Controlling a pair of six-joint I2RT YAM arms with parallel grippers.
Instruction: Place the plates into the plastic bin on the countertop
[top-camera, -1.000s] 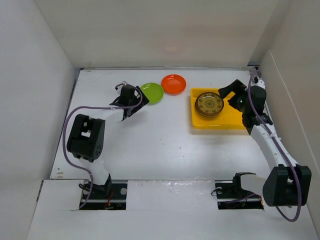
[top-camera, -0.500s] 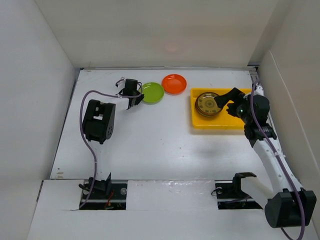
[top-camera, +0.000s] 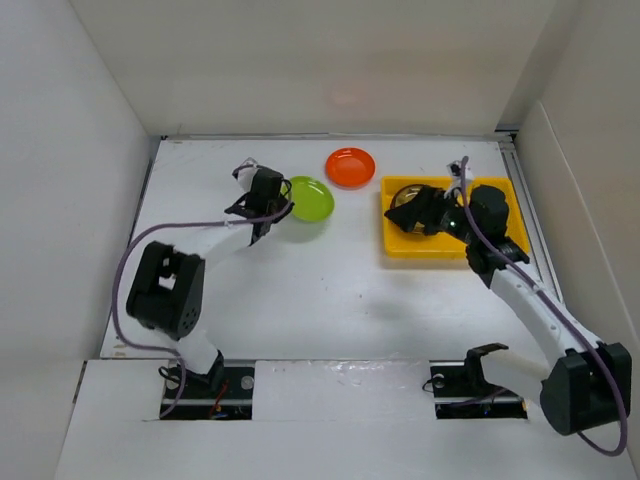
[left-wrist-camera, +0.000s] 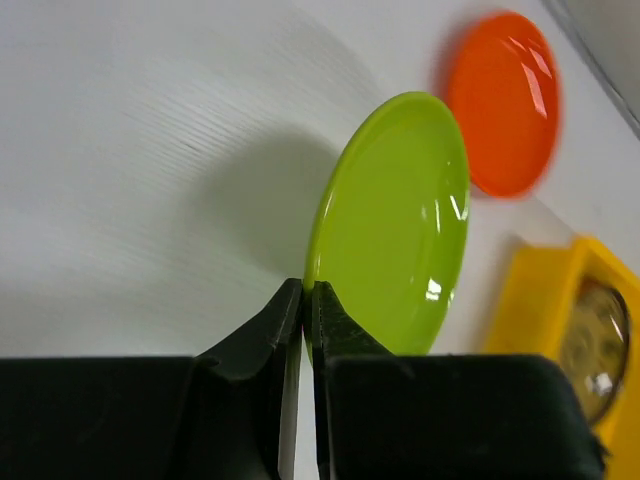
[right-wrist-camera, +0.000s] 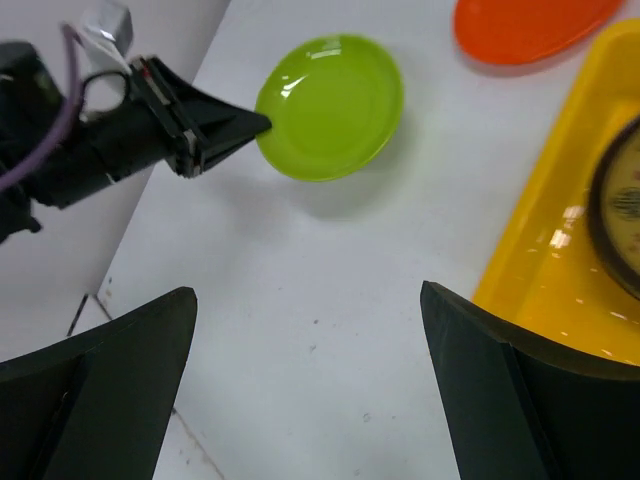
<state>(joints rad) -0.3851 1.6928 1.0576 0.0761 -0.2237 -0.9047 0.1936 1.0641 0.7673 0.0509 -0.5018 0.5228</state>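
A lime green plate (top-camera: 312, 198) is tilted off the white countertop (top-camera: 300, 290), and my left gripper (top-camera: 282, 206) is shut on its near-left rim. In the left wrist view the jaws (left-wrist-camera: 307, 292) pinch the green plate (left-wrist-camera: 395, 225) edge-on, and the right wrist view shows the same green plate (right-wrist-camera: 330, 105). An orange plate (top-camera: 349, 167) lies flat behind it. The yellow plastic bin (top-camera: 450, 245) holds a dark gold-patterned plate (top-camera: 402, 198), partly hidden under my right gripper (top-camera: 418, 212). My right gripper (right-wrist-camera: 308, 292) is open and holds nothing, above the bin's left edge.
White walls enclose the countertop on the left, back and right. The bin (right-wrist-camera: 545, 290) sits at the back right, with the orange plate (right-wrist-camera: 530, 25) just beyond its left corner. Both arm bases stand at the near edge.
My left gripper has gone from open to shut on the green plate's rim, and the plate has shifted slightly right. My right arm has swung left over the bin's plate, still open.
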